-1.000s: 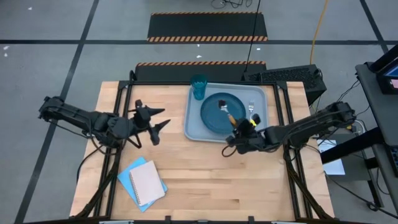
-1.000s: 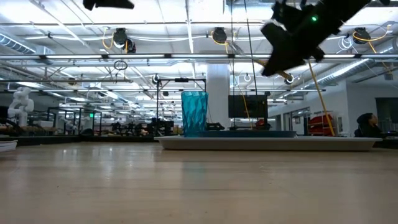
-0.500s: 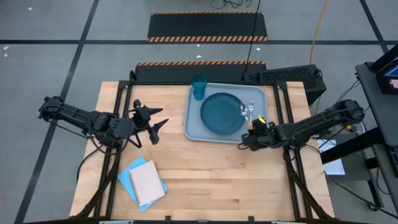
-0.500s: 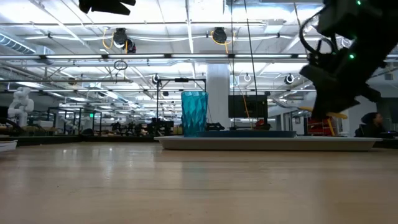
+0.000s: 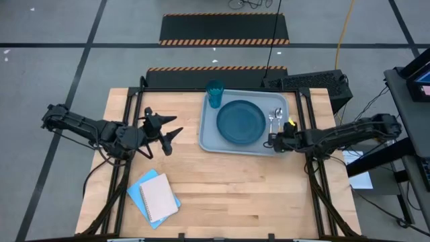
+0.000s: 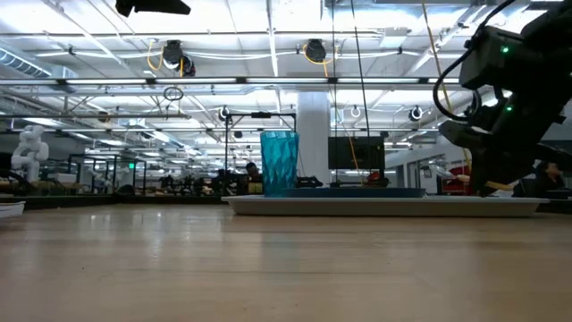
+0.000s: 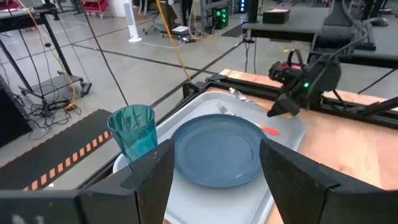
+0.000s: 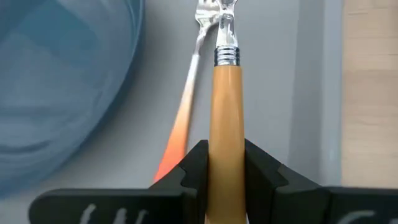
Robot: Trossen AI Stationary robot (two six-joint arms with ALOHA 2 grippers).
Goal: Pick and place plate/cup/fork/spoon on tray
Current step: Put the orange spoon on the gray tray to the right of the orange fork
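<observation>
The spoon [image 8: 225, 124] is gripped by its orange-yellow handle in the right gripper [image 5: 281, 142], jaws closed on it, its long axis parallel to the fork [image 8: 186, 112], over the tray [image 5: 209, 138] beside the plate [image 5: 240, 122]. The left gripper [image 5: 168, 128], jaws open, is held over the worktop [image 5: 235, 188].

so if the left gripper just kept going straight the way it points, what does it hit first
Probably nothing on the tray: the plate lies dead ahead between the open fingers of the left gripper, but well below. The cup sits off to one side. The gripper is high, so it would pass above.
</observation>
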